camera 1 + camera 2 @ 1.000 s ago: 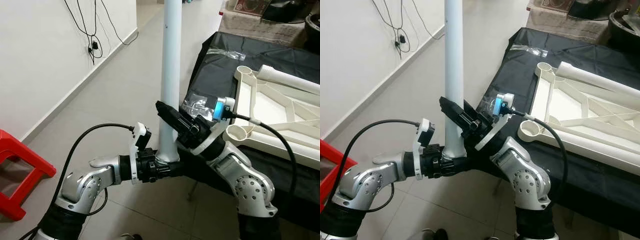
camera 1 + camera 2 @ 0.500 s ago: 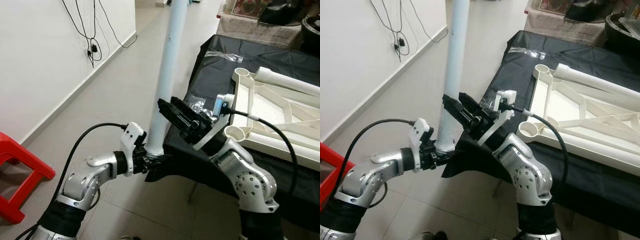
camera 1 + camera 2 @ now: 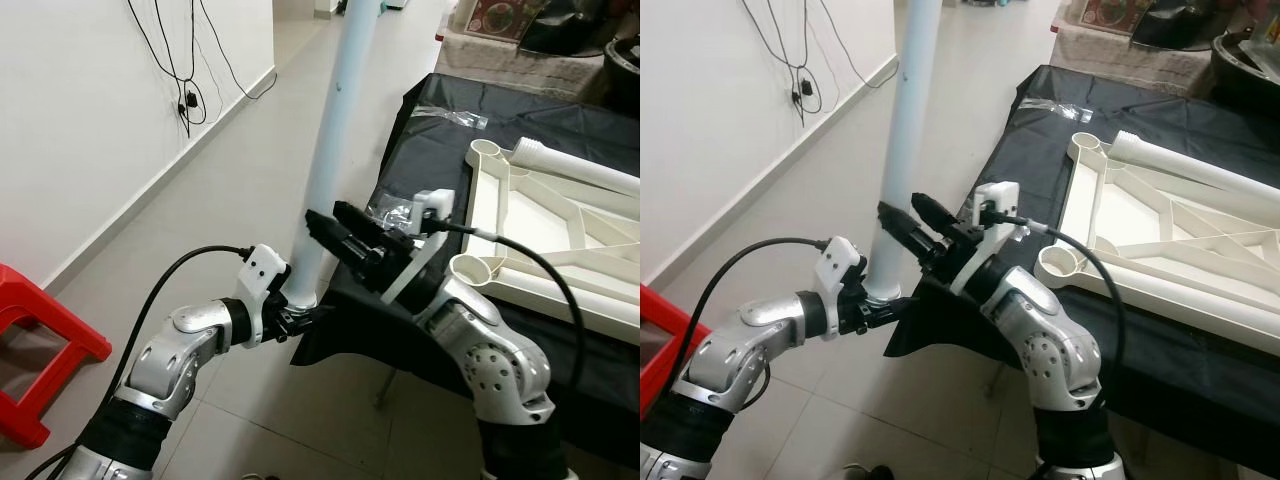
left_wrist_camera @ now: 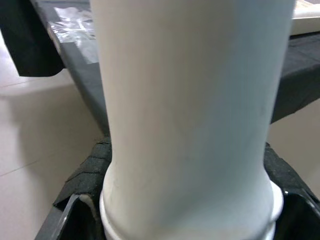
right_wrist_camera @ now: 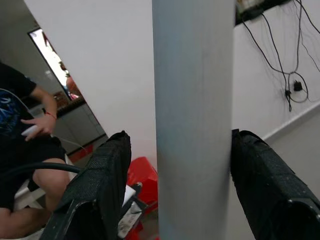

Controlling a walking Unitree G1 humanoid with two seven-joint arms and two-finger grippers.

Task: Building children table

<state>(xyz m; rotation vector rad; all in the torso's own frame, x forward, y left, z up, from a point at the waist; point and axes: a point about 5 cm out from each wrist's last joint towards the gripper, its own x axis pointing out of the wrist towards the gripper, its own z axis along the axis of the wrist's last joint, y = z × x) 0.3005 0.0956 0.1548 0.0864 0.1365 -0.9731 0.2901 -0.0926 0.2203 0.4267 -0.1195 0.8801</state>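
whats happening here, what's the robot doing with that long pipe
The robot is putting together a children's table. Its left claw grips the bottom end of a long white table leg, held almost upright beside the black-covered table. The right claw is open near the leg higher up, with the leg beyond its fingertips. The white table frame lies upside down on the cloth, with an empty round socket at its near corner. A person sits in the background.
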